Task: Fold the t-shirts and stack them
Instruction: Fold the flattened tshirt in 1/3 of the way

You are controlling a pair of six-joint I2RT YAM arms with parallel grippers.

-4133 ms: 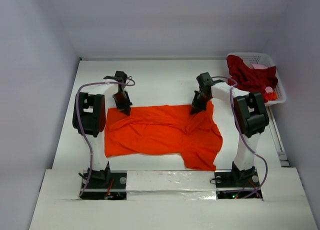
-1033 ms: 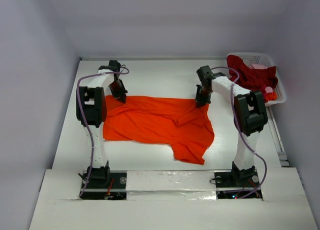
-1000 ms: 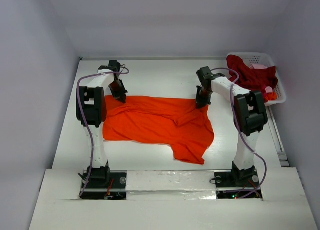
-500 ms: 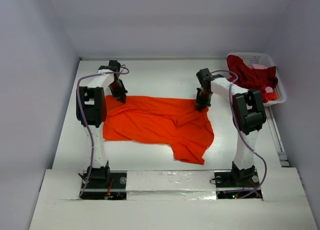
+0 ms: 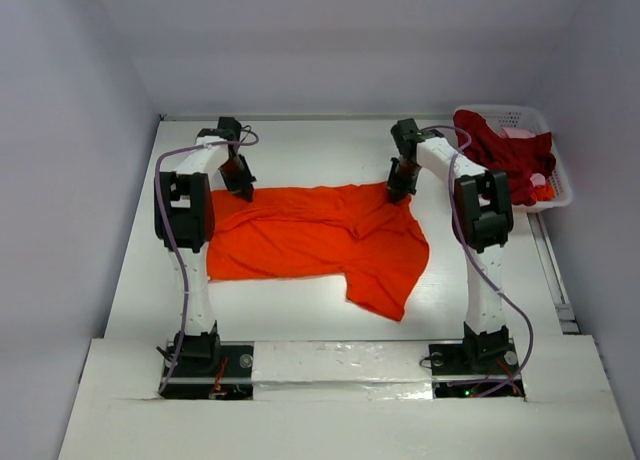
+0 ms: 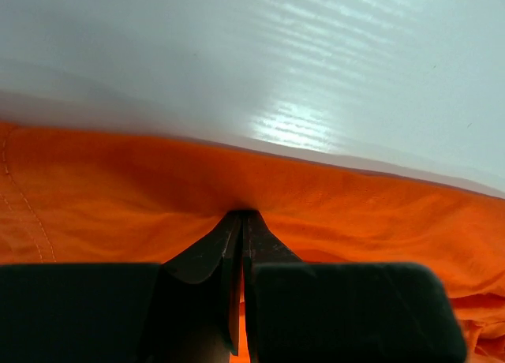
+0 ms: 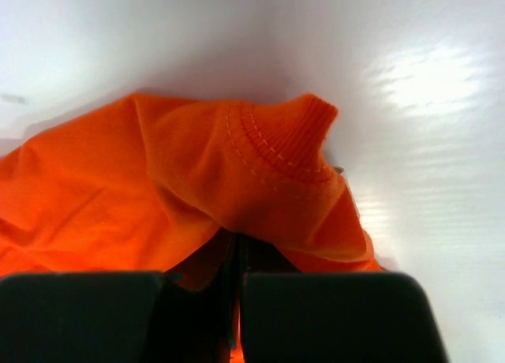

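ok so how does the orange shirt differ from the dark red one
The orange t-shirt lies spread out, though wrinkled, on the table; the dark red t-shirt sits bunched up in the basket. The orange t-shirt is pinched along its far edge by the left tool and right tool, both shut on it; neither touches the dark red t-shirt. Both are soft cloth in red tones, and neither is folded.

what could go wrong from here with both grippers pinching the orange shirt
1. The left gripper and right gripper each pinch only a thin bit of the far edge of the orange shirt, so the cloth could slip out under a pull.
2. The shirt lies wrinkled, with a flap trailing toward the near side. A fold made now would likely come out crooked.
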